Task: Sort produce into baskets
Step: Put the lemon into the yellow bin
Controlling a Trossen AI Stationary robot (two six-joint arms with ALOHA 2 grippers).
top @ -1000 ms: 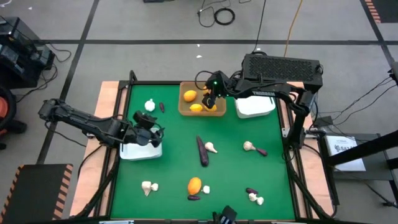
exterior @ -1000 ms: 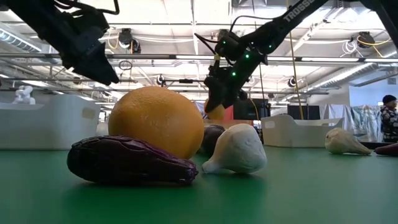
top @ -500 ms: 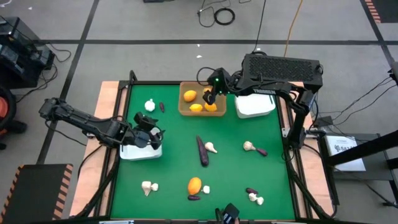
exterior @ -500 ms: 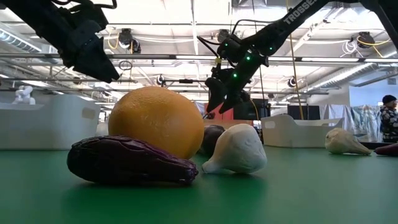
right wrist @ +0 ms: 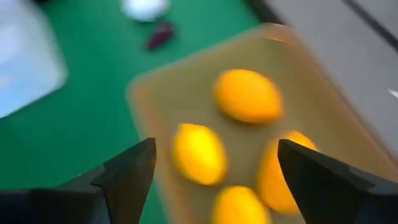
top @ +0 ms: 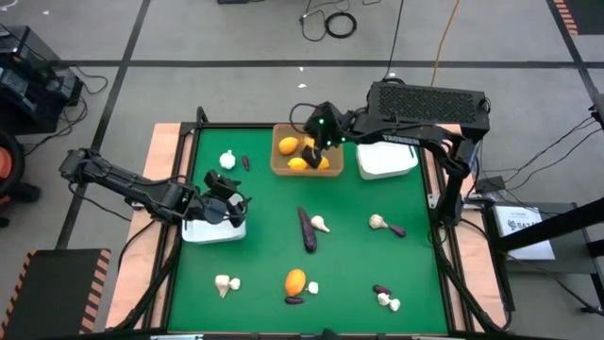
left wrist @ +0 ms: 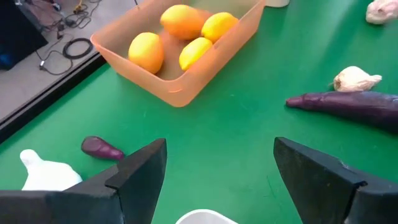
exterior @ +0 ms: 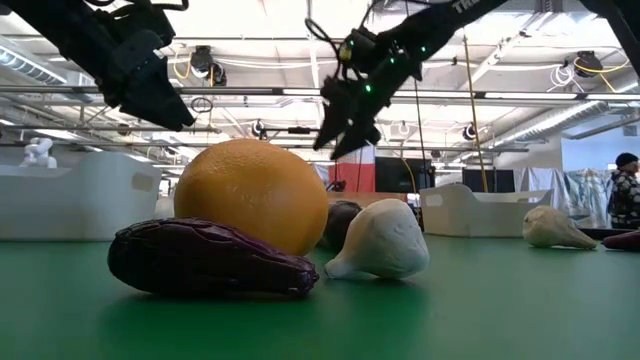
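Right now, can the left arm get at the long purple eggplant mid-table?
Probably yes: left gripper hangs open over the white basket, and bare green mat lies between it and the eggplant; only a garlic bulb sits beside it.

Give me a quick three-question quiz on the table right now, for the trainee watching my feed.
1. How many citrus fruits lie in the tan basket?
2. True or false: the right hand is gripping a fruit.
3. Which lies beside the long eggplant at mid-table: A) a garlic bulb, B) a lemon, C) a basket?

Key
1. Four.
2. False: its fingers stand open and empty above the tan basket.
3. A, the garlic bulb.
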